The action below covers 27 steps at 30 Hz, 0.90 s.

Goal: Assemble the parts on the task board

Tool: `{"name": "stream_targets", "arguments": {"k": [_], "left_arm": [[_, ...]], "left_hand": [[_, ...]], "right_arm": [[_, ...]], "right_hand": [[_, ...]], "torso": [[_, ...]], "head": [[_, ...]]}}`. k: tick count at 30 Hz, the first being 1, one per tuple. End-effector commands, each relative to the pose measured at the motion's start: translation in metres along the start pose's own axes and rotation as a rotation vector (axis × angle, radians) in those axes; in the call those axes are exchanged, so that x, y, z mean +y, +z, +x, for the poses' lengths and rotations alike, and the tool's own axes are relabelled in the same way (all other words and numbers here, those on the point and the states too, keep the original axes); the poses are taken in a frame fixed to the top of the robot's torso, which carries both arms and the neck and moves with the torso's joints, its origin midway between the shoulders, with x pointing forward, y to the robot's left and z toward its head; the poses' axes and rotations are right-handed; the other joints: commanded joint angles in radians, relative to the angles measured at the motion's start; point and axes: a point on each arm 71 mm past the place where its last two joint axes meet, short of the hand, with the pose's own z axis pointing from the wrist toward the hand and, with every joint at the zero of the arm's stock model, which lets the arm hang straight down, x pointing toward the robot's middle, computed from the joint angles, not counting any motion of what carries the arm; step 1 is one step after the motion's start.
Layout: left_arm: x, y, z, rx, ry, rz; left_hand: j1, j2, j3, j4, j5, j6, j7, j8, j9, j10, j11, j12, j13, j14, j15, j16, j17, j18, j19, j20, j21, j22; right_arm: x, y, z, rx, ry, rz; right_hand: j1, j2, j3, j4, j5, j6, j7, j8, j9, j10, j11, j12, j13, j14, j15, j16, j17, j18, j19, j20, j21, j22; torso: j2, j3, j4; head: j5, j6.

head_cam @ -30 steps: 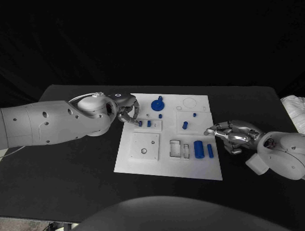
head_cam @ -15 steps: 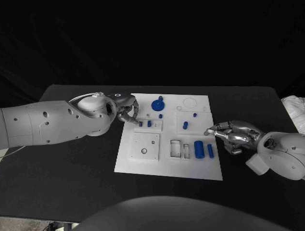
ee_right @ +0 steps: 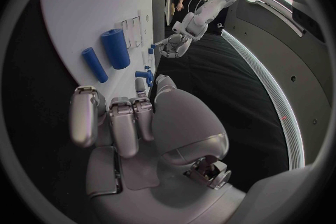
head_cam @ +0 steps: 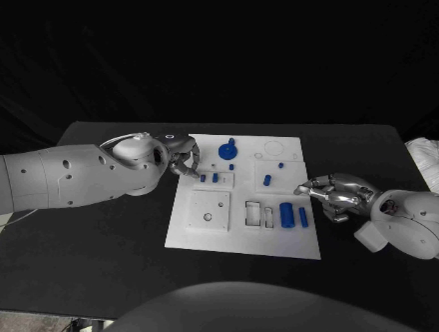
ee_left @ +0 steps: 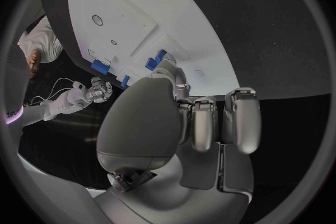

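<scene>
Midway through the job, the white board (head_cam: 242, 238) lay in the middle of the black tabletop (head_cam: 100, 235) with most blue parts apparently unassembled: a thick cylinder (head_cam: 287, 214) and a thin one (head_cam: 302, 216) lay loose near its right edge, a round knobbed piece (head_cam: 226, 148) sat toward the far side, and small pegs (head_cam: 266, 180) stood about its centre. Several recesses, among them the slots (head_cam: 258, 214) beside the cylinders, looked unfilled, so much work seemingly remained. The left hand (head_cam: 183, 158) hovered over the board's left edge, fingers curled by two small blue pieces (head_cam: 208, 178); whether it gripped one could not be told, its fingertips hidden behind the hand. The right hand (head_cam: 336, 194) hung just off the right edge, fingers curled in, apparently empty.
</scene>
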Motion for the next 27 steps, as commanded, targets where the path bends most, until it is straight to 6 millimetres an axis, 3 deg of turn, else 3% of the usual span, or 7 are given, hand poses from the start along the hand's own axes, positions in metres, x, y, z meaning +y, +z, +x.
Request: {"name": "stream_targets", "arguments": {"k": [1, 5, 9, 12, 14, 22, 27], "left_arm": [[0.000, 0.000, 0.000, 0.004, -0.004, 0.001], [0.001, -0.001, -0.001, -0.012, -0.019, 0.007], [0.002, -0.003, -0.004, -0.050, -0.063, 0.024], [0.002, -0.005, -0.007, -0.093, -0.101, 0.048], [0.001, -0.007, -0.009, -0.119, -0.125, 0.065], [-0.001, -0.011, -0.013, -0.167, -0.199, 0.100], [-0.005, -0.012, -0.016, -0.190, -0.214, 0.127]], "left_hand": [[-0.001, -0.010, 0.000, -0.001, 0.000, -0.002, 0.002, -0.005, 0.000, 0.106, 0.000, 0.002, 0.263, 0.105, 0.005, 0.002, 0.263, 0.011, 0.055, 0.004, -0.007, 0.229], [0.008, 0.009, 0.013, 0.000, 0.014, -0.017, 0.006, -0.025, -0.011, 0.106, 0.001, 0.002, 0.263, 0.105, 0.008, 0.002, 0.263, 0.013, 0.051, 0.006, -0.016, 0.226], [-0.020, 0.050, 0.026, 0.002, 0.085, -0.038, 0.014, -0.065, -0.033, 0.106, 0.005, 0.002, 0.263, 0.105, 0.011, 0.002, 0.263, 0.015, 0.046, 0.010, -0.026, 0.223], [-0.040, 0.083, 0.041, 0.003, 0.156, -0.046, 0.019, -0.092, -0.048, 0.106, 0.008, 0.002, 0.263, 0.105, 0.015, 0.002, 0.263, 0.015, 0.046, 0.012, -0.027, 0.224], [-0.044, 0.089, 0.048, 0.004, 0.181, -0.053, 0.021, -0.108, -0.056, 0.106, 0.010, 0.002, 0.263, 0.105, 0.015, 0.002, 0.263, 0.014, 0.047, 0.014, -0.026, 0.224], [-0.044, 0.088, 0.060, 0.002, 0.206, -0.043, 0.024, -0.136, -0.080, 0.106, 0.015, 0.002, 0.263, 0.105, 0.019, 0.002, 0.263, 0.014, 0.049, 0.018, -0.023, 0.225], [0.065, 0.047, 0.108, -0.013, 0.212, -0.033, 0.027, -0.192, -0.137, 0.095, 0.017, -0.007, 0.254, 0.105, 0.019, 0.002, 0.263, 0.015, 0.046, 0.018, -0.029, 0.224]], "right_arm": [[0.000, 0.000, 0.002, 0.019, -0.005, -0.003], [0.000, 0.000, 0.002, 0.018, -0.004, -0.002], [-0.001, -0.001, 0.001, 0.015, -0.004, -0.002], [-0.001, -0.001, 0.001, 0.013, -0.004, -0.003], [-0.001, -0.001, 0.001, 0.011, -0.004, -0.003], [-0.001, -0.003, 0.000, -0.002, -0.004, -0.010], [0.000, -0.002, 0.000, -0.002, -0.004, -0.013]], "right_hand": [[0.015, 0.006, 0.005, -0.002, 0.004, -0.006, 0.000, -0.004, -0.001, 0.156, -0.050, -0.004, 0.060, 0.104, -0.009, 0.003, 0.263, -0.002, 0.005, -0.002, 0.001, 0.186], [0.015, 0.006, 0.005, -0.002, 0.004, -0.006, 0.000, -0.004, -0.001, 0.156, -0.050, -0.004, 0.060, 0.104, -0.009, 0.003, 0.263, -0.002, 0.004, -0.002, 0.001, 0.186], [0.015, 0.006, 0.005, -0.002, 0.004, -0.006, 0.000, -0.004, -0.001, 0.156, -0.050, -0.004, 0.060, 0.104, -0.009, 0.003, 0.263, -0.002, 0.004, -0.002, 0.001, 0.186], [0.015, 0.006, 0.005, -0.002, 0.004, -0.006, 0.000, -0.004, -0.001, 0.156, -0.050, -0.004, 0.060, 0.104, -0.009, 0.003, 0.263, -0.002, 0.004, -0.002, 0.001, 0.186], [0.016, 0.006, 0.006, -0.002, 0.005, -0.006, 0.000, -0.004, -0.001, 0.156, -0.050, -0.004, 0.060, 0.104, -0.009, 0.003, 0.263, -0.002, 0.005, -0.002, 0.001, 0.186], [0.017, 0.005, 0.007, -0.003, 0.006, -0.006, 0.000, -0.004, -0.001, 0.156, -0.050, -0.004, 0.060, 0.104, -0.009, 0.003, 0.263, -0.003, 0.007, -0.002, 0.003, 0.186], [0.017, 0.005, 0.007, -0.003, 0.006, -0.006, 0.000, -0.004, -0.001, 0.156, -0.050, -0.004, 0.060, 0.104, -0.009, 0.003, 0.263, -0.003, 0.007, -0.002, 0.003, 0.186]], "torso": [[0.000, 0.0002, -0.0007], [0.001, 0.0003, -0.0008], [0.001, 0.0000, -0.0005], [0.001, 0.0001, -0.0006], [0.002, 0.0003, -0.0008], [0.001, 0.0006, -0.0008], [0.002, 0.0017, -0.0020]], "head": [[0.000, 0.000], [-0.002, 0.000], [-0.004, 0.000], [-0.005, 0.000], [-0.006, 0.000], [-0.010, 0.000], [-0.016, 0.000]]}}
